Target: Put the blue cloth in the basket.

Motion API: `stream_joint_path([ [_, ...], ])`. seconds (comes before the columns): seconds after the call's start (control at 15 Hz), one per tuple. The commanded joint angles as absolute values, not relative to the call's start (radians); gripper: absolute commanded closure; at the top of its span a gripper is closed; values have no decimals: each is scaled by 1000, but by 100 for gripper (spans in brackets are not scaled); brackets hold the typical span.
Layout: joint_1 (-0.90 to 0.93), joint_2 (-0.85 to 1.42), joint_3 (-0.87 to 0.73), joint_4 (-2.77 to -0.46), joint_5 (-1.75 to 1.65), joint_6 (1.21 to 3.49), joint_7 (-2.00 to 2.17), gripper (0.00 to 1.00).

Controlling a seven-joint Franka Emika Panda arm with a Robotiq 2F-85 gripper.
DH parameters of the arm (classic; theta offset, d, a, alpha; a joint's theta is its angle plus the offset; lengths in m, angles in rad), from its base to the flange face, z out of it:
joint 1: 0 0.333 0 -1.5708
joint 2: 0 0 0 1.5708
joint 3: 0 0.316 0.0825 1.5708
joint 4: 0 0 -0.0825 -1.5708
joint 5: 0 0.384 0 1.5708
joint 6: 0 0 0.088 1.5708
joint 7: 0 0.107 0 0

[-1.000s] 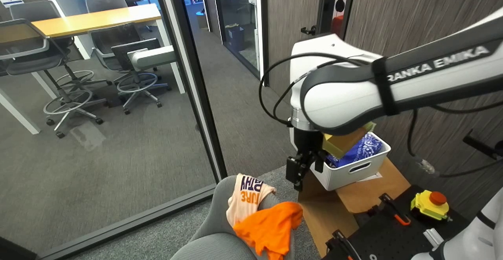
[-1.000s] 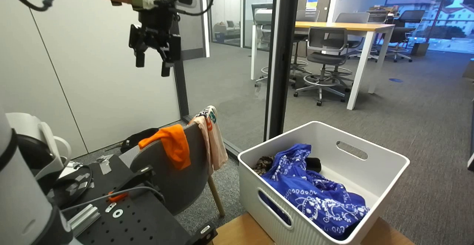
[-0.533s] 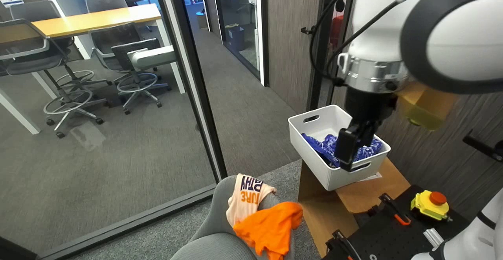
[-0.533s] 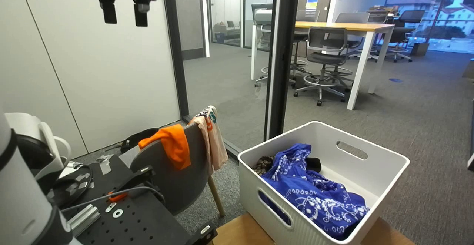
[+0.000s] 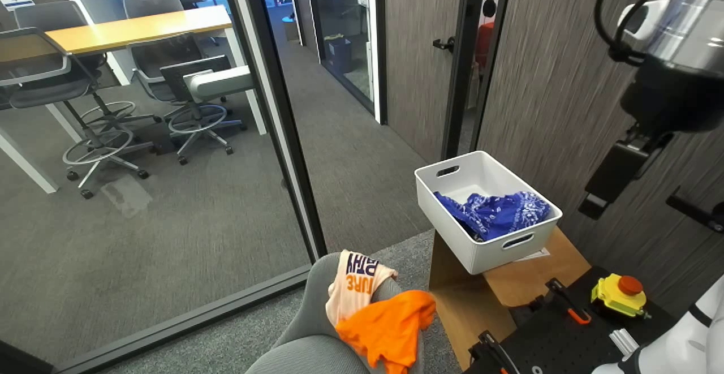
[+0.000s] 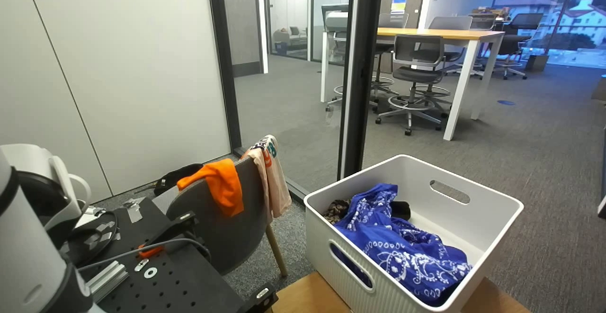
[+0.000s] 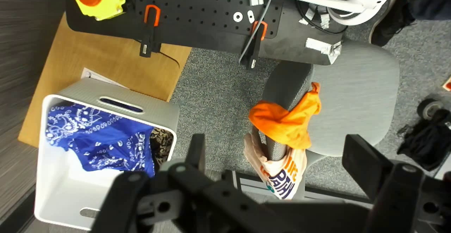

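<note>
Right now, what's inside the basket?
The blue cloth, plus a brown mottled item and a black item, both partly hidden by it; can't tell if they're one piece. Anything else beneath is covered.

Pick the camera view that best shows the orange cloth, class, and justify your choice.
The wrist view: looking down, it shows the orange cloth uncropped, on both sides of the chair's backrest. Both exterior views show less: mainly the seat-side drape, reaching the frame's bottom edge, or the rear drape.

“TH” on peach cloth (image 7: 286, 177)
</note>
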State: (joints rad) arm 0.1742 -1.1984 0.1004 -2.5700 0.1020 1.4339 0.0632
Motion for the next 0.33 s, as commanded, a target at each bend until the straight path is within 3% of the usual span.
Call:
stream_joint_path([
  [0.0,116,-1274,83,-2571,86,1401,51,0],
  [0.27,105,-1262,95,-2573,108,1406,47,0],
])
